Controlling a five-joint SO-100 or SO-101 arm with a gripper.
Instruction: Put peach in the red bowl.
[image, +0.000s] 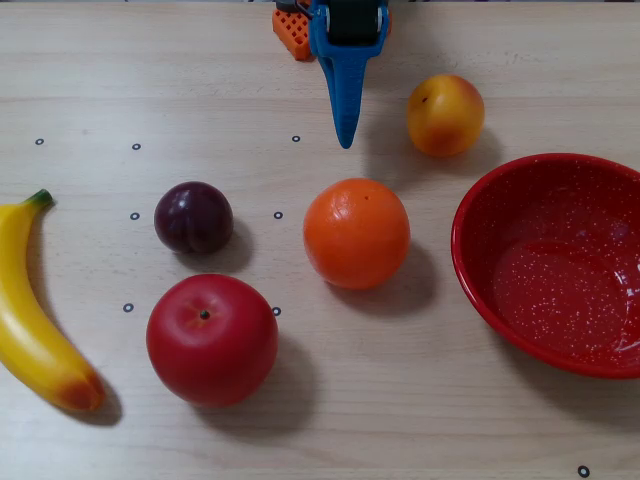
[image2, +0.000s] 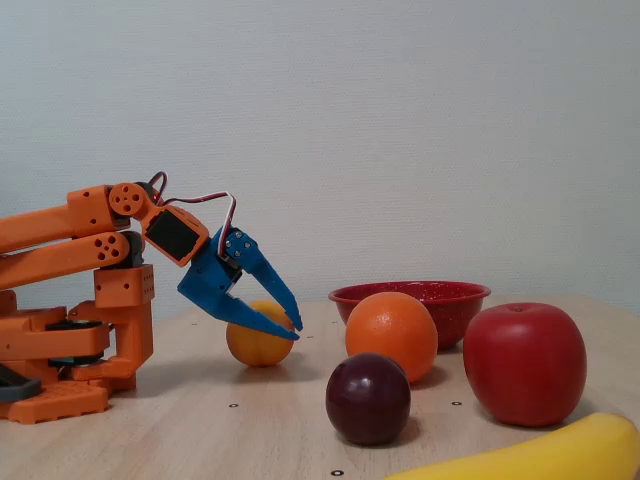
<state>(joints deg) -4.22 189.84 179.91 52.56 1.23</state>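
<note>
The peach (image: 445, 115), small and yellow-orange with a reddish blush, rests on the table at the back, just behind the wide speckled red bowl (image: 480, 215) on the right. My blue gripper (image: 345, 140) points down at the table left of the peach, with a gap between them. In the side fixed view the gripper (image2: 297, 331) hangs a little above the table in front of the peach (image2: 255, 351), its fingertips nearly touching and nothing between them. The red bowl (image2: 410, 292) stands empty behind the orange.
An orange (image: 357, 233) lies in the middle, between gripper and bowl. A dark plum (image: 193, 217), a big red apple (image: 212, 340) and a banana (image: 30, 320) lie to the left. The orange arm base (image2: 70, 350) sits at the table's back edge.
</note>
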